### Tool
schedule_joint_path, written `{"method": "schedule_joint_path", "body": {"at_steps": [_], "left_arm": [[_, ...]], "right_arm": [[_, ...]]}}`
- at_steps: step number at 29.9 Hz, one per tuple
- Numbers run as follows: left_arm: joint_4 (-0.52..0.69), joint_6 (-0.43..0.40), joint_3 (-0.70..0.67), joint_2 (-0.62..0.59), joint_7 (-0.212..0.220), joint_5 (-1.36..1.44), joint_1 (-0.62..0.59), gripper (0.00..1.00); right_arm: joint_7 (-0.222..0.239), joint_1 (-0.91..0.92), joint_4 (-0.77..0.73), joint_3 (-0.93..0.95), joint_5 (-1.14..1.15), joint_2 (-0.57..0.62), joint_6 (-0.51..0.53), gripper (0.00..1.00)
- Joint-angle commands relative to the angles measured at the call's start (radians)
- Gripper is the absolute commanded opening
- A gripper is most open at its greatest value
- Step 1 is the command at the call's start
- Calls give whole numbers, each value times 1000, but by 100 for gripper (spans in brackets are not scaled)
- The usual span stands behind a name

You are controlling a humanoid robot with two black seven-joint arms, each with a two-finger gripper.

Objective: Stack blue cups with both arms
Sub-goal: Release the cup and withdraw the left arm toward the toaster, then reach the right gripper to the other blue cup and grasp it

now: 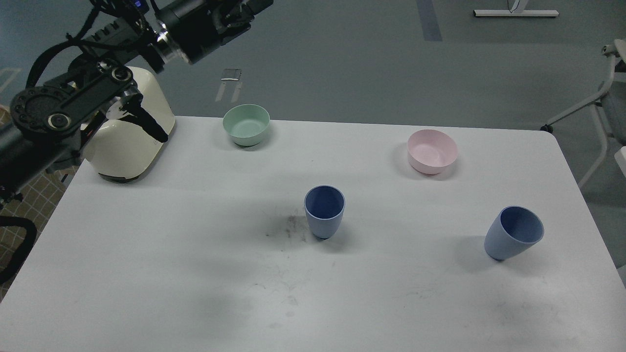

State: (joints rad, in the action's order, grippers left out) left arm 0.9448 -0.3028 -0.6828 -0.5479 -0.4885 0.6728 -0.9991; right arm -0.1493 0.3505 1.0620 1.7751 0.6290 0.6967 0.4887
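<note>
Two blue cups stand apart on the white table [146,254], unstacked.

One blue cup [324,211] sits near the table's middle; the second blue cup [513,232] stands toward the right edge. Behind them sit one mint-green bowl [246,124] and one pink bowl [432,151], with one cream appliance [129,142] far left. The left arm [73,105] is raised over that corner; its gripper [244,10] runs out of frame, so I cannot tell its state.

I have just one feed, from the head, set high and tilted forward and down across the white table [195,274]. The near edge runs off the bottom of frame, the far edge sits about a third down, with grey floor [342,63] beyond. My left arm [73,102] enters at upper left, close to the lens.
</note>
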Motion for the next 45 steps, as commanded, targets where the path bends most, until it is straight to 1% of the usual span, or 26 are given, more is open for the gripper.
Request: {"method": "schedule_joint_path", "body": {"at_steps": [1,3,7,12,14,17,20,21,25,29,32,33,37,43,45], "left_arm": [[-44,-12,-96,0,0,-100,65,98],[-55,-12,-112,3,0,-128,80,98],[-95,-10,-119,16,0,-241,91,98],[-96,-2,-121,43,0,-274,91,98],[-96,2,-121,55,0,-274,97,98],[-98,2,-121,74,0,-274,100,98],[-98,2,-123,100,0,-274,112,98],[-98,2,-127,106,0,-277,112,98],[-107,-5,-150,112,0,-295,122,98],[-139,-12,-165,117,0,-325,128,98],[-152,-12,-167,135,37,-367,138,98],[-152,-12,-169,141,42,-384,149,98],[-152,-13,-170,152,42,-404,160,98],[-152,-13,-198,181,42,-420,174,98],[-152,-13,-207,196,42,-420,174,98]], "right_arm": [[1,-22,18,0,1,26,0,100],[2,-34,26,0,3,38,0,100],[5,-97,61,0,15,110,0,100],[4,-182,137,0,31,178,0,100],[4,-238,186,0,104,182,0,100],[4,-254,225,0,193,193,0,100],[5,-281,280,-2,372,193,0,100],[5,-300,309,0,467,193,0,100],[4,-353,377,0,655,193,0,100],[4,-395,429,0,764,193,0,100],[2,-438,458,-2,883,185,0,100],[1,-449,461,-3,918,184,0,100],[-1,-470,463,-23,992,182,0,100],[1,-495,472,-97,1066,130,0,100],[1,-493,478,-152,1132,104,0,100]]}}
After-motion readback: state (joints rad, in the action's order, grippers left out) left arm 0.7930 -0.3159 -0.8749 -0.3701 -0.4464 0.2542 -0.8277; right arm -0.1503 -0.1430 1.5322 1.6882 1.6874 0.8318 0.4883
